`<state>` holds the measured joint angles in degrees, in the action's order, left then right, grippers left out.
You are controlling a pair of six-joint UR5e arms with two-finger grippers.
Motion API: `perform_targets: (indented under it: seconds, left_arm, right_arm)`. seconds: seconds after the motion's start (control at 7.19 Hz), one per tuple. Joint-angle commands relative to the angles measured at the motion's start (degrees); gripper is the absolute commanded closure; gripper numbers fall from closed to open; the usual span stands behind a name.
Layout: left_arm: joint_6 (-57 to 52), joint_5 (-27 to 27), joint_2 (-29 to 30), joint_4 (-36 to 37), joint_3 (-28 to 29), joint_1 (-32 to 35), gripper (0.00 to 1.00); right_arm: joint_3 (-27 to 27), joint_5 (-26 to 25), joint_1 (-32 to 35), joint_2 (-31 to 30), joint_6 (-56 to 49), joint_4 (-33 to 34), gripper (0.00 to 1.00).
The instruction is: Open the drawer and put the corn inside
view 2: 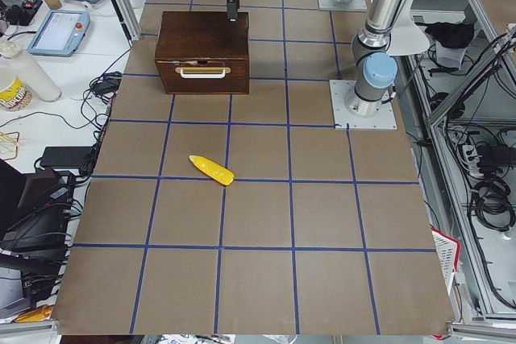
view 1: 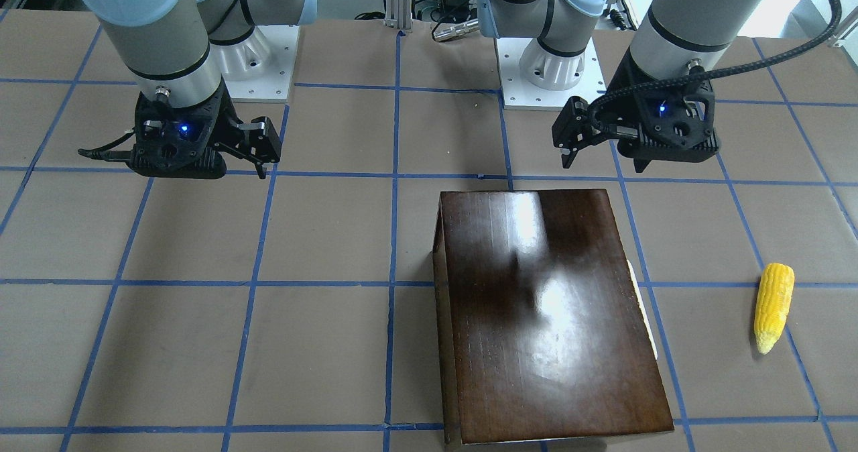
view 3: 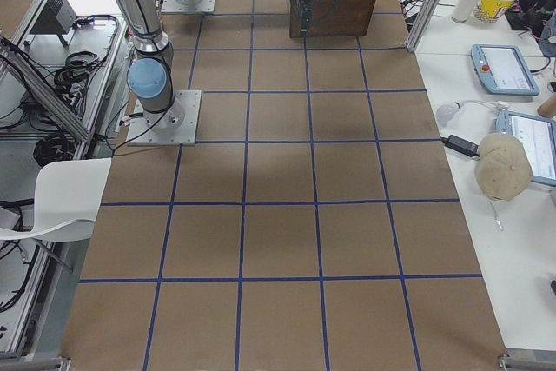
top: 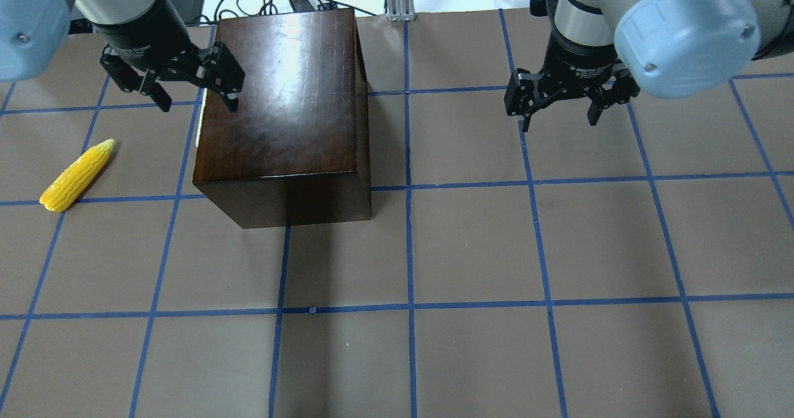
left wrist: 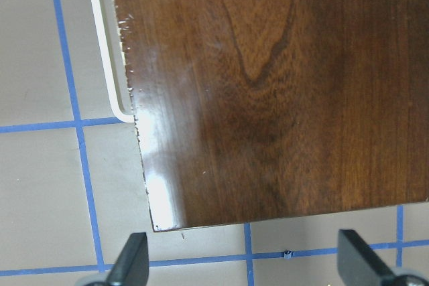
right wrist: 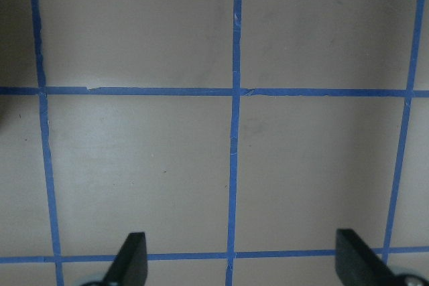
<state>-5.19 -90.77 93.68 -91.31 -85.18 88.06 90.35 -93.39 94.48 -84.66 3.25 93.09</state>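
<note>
The dark-brown cabinet (top: 282, 114) stands on the table with its drawer (view 2: 203, 80) shut; the drawer's front and white handle (view 2: 201, 72) face the robot's left. The yellow corn (top: 77, 175) lies on the table left of the cabinet, apart from it, and also shows in the front-facing view (view 1: 773, 306). My left gripper (top: 197, 103) is open and empty, hovering over the cabinet's handle-side far edge; the left wrist view (left wrist: 244, 262) shows the cabinet top and handle (left wrist: 107, 51) below it. My right gripper (top: 558, 122) is open and empty above bare table to the cabinet's right.
The table (top: 471, 250) is brown with a grid of blue tape lines. The two arm bases (view 1: 546, 70) stand at the robot's edge. Cables and screens lie on side benches (view 2: 64, 30) beyond the table's end.
</note>
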Motion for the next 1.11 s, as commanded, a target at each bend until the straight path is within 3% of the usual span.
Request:
perform_targets:
  seconds: [0.0,0.97]
  left_arm:
    - [0.0,-0.02,0.45,-0.01,-0.07,0.1,0.0]
    - [0.0,0.94,1.15,-0.01,0.8,-0.86,0.0]
  right_arm:
    - [0.0,0.05,0.0,0.02,0.0,0.07,0.0]
    - [0.0,0.05,0.0,-0.07,0.0,0.07,0.0]
